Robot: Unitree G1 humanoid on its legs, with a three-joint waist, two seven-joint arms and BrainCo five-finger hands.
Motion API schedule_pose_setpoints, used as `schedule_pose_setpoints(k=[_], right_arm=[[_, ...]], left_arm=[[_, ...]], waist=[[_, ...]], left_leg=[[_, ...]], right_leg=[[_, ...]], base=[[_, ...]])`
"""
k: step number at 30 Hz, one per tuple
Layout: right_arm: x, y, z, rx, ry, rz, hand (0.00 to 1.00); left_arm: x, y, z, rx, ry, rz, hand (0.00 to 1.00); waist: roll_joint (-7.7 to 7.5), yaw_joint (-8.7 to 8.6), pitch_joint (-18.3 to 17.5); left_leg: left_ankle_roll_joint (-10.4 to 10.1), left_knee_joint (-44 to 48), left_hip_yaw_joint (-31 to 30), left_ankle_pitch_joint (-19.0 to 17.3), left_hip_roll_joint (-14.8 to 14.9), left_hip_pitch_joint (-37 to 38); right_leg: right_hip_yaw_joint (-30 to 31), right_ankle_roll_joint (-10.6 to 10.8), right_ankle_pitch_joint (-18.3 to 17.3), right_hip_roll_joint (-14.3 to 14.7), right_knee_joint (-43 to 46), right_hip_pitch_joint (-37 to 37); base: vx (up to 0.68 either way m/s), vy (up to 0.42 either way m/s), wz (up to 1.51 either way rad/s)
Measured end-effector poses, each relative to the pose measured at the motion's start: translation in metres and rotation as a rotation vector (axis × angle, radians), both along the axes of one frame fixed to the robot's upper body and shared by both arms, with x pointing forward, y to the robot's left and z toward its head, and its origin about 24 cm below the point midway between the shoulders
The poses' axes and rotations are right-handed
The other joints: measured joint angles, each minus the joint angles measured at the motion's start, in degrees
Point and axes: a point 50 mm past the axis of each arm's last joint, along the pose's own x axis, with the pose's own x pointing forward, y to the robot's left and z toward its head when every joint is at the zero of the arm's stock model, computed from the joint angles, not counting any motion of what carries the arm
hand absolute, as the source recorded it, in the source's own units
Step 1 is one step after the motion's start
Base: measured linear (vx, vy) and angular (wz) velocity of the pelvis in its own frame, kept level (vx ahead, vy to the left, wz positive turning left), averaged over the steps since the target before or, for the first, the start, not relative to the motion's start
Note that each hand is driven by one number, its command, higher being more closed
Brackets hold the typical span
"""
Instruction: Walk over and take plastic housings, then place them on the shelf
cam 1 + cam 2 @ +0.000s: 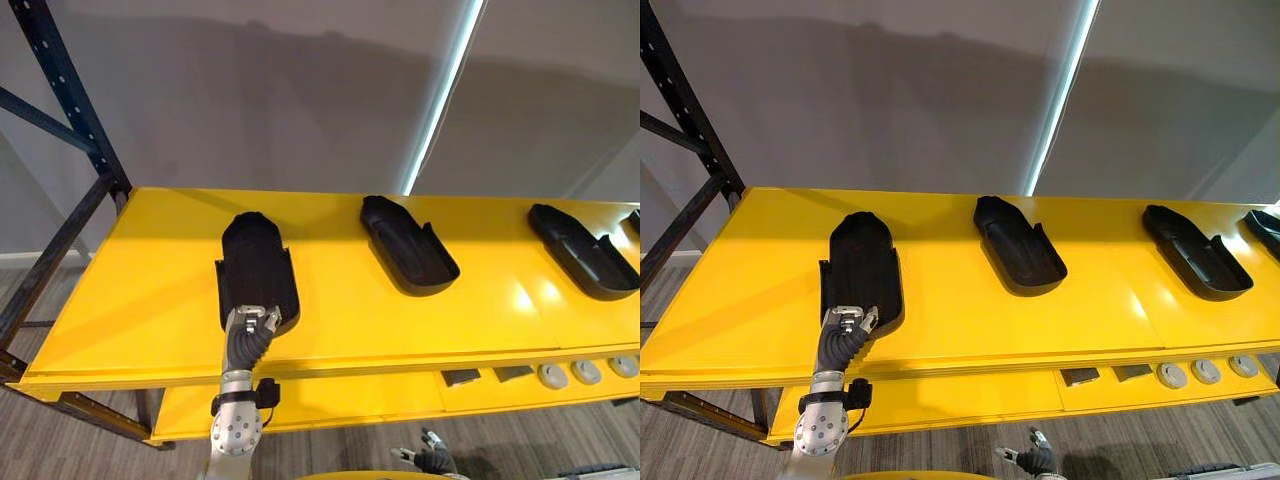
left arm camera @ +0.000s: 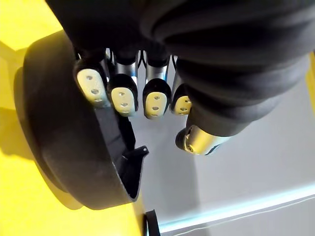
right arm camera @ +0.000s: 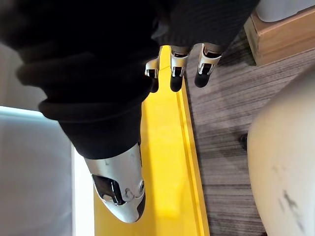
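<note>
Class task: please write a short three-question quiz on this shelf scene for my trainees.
1. True or false: the left hand is at the leftmost housing.
2. What colour is the shelf? A yellow, B blue, C white.
3. Fill in: the ___ hand hangs low, below the shelf top.

Key: 1 true; 2 A; 3 right.

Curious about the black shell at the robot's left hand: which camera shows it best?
The left eye view: the whole housing lies on the shelf. The right eye view shows the same; the left wrist view shows one end at the fingers of the left hand.
</note>
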Motion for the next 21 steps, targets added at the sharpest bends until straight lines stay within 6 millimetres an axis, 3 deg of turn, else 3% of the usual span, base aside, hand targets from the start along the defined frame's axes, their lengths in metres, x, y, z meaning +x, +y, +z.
schedule_pose_setpoints(k=[12,21], right_arm=[[0.001,-0.002,0.001,-0.017,-0.003,-0.007,0.0],[0.001,-0.004,0.001,-0.023,-0.003,-0.007,0.0]], left_arm=[[0.018,-0.004,-0.01,0.076,0.02,0.0,1.0],[0.032,0.008,-0.013,0.158,0.04,0.064,1.0]], waist=[[0.7,-0.06,0.3],[0.89,-0.26,0.2]], left_leg=[[0.1,-0.1,1.6,0.0,-0.7,2.5],[-0.1,-0.3,2.2,-0.2,-0.8,2.1]], right_leg=[[1.2,-0.3,-1.0,-0.4,0.8,0.5],[1.4,-0.5,-1.0,-0.5,0.3,-0.2]], base=[[-0.01,0.004,-0.06],[-0.01,-0.003,-0.03]])
